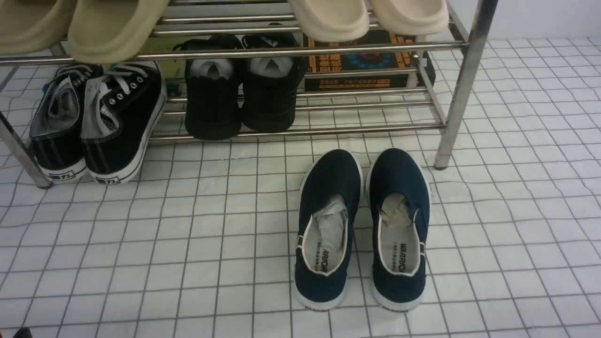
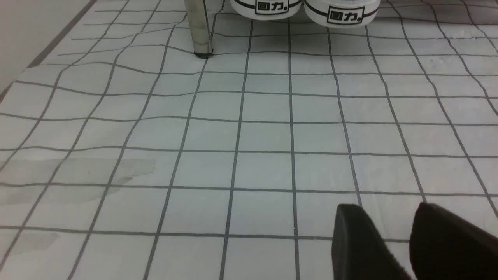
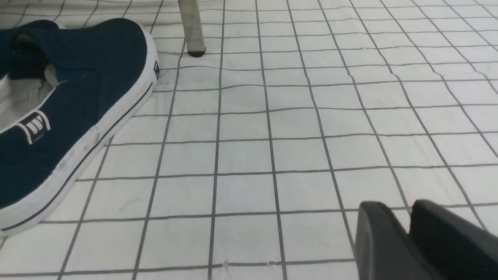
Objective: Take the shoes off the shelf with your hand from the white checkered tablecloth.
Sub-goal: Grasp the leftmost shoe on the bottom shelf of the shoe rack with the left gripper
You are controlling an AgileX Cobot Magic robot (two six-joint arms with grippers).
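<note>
The shoes (image 1: 96,123) crowd the shelf (image 1: 462,94) leg (snag risk); a skewed pull could jam them. Left claw (image 2: 393,221) is parted, right claw (image 3: 408,221) slightly open and empty.

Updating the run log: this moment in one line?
sneakers: on shelf, untouched | navy slip-ons: on tablecloth | left gripper: empty | right gripper: empty

A staged test setup rather than a lived-in home: a chrome shoe rack (image 1: 465,80) stands on a white checkered tablecloth (image 1: 188,244) spread flat before a bare white wall (image 1: 540,19), a printed box (image 1: 357,61) sits behind it, and the navy slip-ons (image 1: 331,183) hold paper stuffing like unworn stock
</note>
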